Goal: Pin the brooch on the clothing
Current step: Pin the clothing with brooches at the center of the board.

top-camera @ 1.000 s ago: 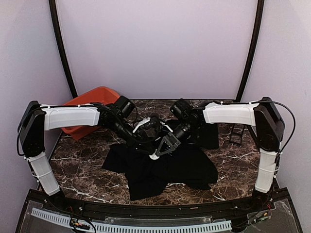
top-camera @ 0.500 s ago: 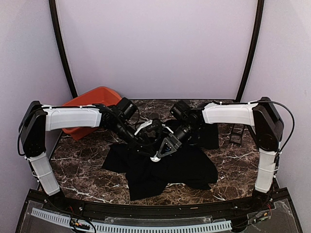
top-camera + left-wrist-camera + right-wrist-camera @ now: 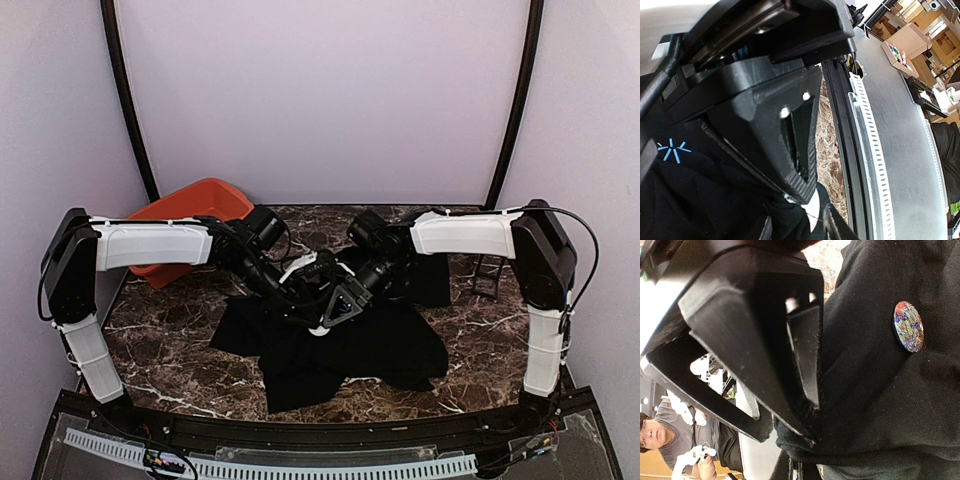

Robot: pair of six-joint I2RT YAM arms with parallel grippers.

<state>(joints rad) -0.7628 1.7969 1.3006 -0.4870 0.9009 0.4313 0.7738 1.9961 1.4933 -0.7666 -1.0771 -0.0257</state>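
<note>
The clothing (image 3: 345,350), a black T-shirt, lies crumpled on the middle of the table. Its light-blue starburst print (image 3: 674,150) shows in the left wrist view. Both grippers meet above its upper edge. My left gripper (image 3: 310,312) (image 3: 802,194) is part open around a pale round piece with a thin wire pin, the brooch (image 3: 814,210) (image 3: 319,327) seen from its back, against a fold of cloth. My right gripper (image 3: 337,308) (image 3: 812,432) is shut on a bunched fold of the shirt (image 3: 890,390) right beside it.
A round multicoloured badge (image 3: 908,326) sits on the shirt to the right of my right fingers. An orange bin (image 3: 190,215) stands at the back left. A small black rack (image 3: 488,275) is at the right. The ribbed front rail (image 3: 865,150) runs close by.
Both grippers have shifted slightly toward the front over the shirt. The left jaws have narrowed a touch. The shirt stays where it was.
</note>
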